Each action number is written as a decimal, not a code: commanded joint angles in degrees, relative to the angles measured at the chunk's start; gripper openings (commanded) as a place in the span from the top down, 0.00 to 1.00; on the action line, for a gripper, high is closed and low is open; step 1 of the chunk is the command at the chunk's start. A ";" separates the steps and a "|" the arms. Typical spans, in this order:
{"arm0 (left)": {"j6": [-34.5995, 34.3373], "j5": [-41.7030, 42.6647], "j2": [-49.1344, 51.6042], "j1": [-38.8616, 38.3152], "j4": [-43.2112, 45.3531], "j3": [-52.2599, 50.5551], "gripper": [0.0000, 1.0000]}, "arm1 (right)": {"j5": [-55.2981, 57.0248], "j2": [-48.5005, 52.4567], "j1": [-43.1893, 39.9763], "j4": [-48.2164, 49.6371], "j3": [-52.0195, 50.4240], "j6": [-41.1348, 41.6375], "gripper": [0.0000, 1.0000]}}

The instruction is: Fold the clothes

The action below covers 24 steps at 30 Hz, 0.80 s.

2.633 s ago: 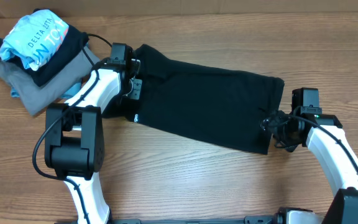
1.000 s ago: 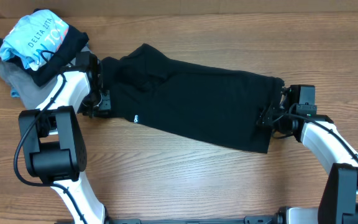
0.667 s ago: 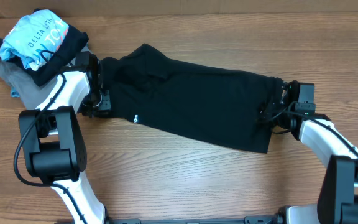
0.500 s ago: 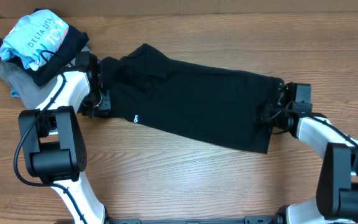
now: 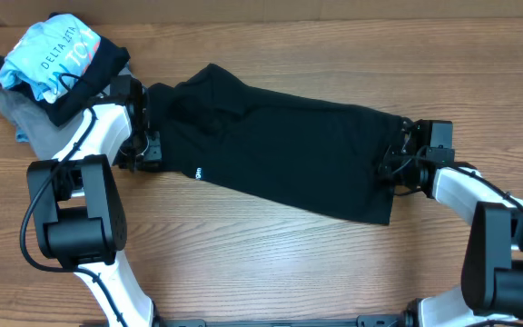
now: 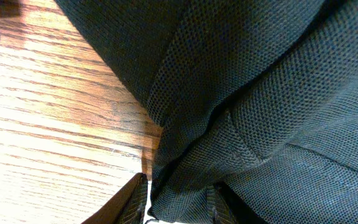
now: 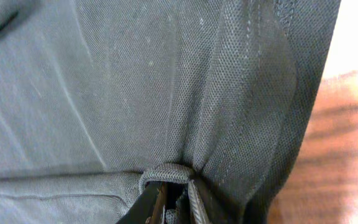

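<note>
Black knit garment (image 5: 280,154), one item, soft mesh-textured fabric. It is laid lengthwise across the middle of the wooden table (image 5: 271,263), the long axis running from 9 o'clock to 3 o'clock with a slight drop toward 4 o'clock. A small white logo (image 5: 198,171) is seen near the hem at the 8 o'clock corner. The 9 o'clock end is rumpled; the remainder is spread fairly flat.

Handling, as judged: light, limp and without stiffness. It is expected to sag and trail when lifted rather than slide freely on the wood. Nothing fragile is noted. It is best taken at the stitched hems and corners of the two short ends, where doubled cloth gives a firmer bite.

Left gripper (image 6: 178,200): placed at the 9 o'clock end of the garment, the arm reached in from 7 o'clock, wrist low to the table. The jaws are part-way closed, with a thick fold of hem bunched between the fingers (image 6: 134,202); the fold is judged to be held.

Right gripper (image 7: 166,202): placed at the 3 o'clock end, the forearm brought in from 4 o'clock, wrist low. The jaws are drawn nearly together, with a small pucker of cloth gathered and pinched at the tips.

Other items, at 10 o'clock on the table: a light-blue printed shirt (image 5: 48,50) is stacked on a grey folded garment (image 5: 25,118), just beside the left arm.
</note>
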 commanded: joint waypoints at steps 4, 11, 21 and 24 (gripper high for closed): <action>1.51 3.41 2.78 -0.87 0.68 -2.67 0.63 | 3.15 -6.34 -0.09 -4.79 1.46 -1.92 0.84; 1.53 3.17 2.78 -0.87 0.79 -2.67 0.61 | 3.26 -8.09 -0.09 -7.10 1.84 -2.01 0.77; 1.53 3.17 2.78 -0.87 0.85 -2.67 0.59 | 5.57 -7.72 -0.07 -6.84 1.73 -2.03 0.55; 1.51 3.19 2.78 -0.87 0.87 -2.67 0.57 | 7.17 -6.32 -0.07 -5.97 1.70 -2.03 0.55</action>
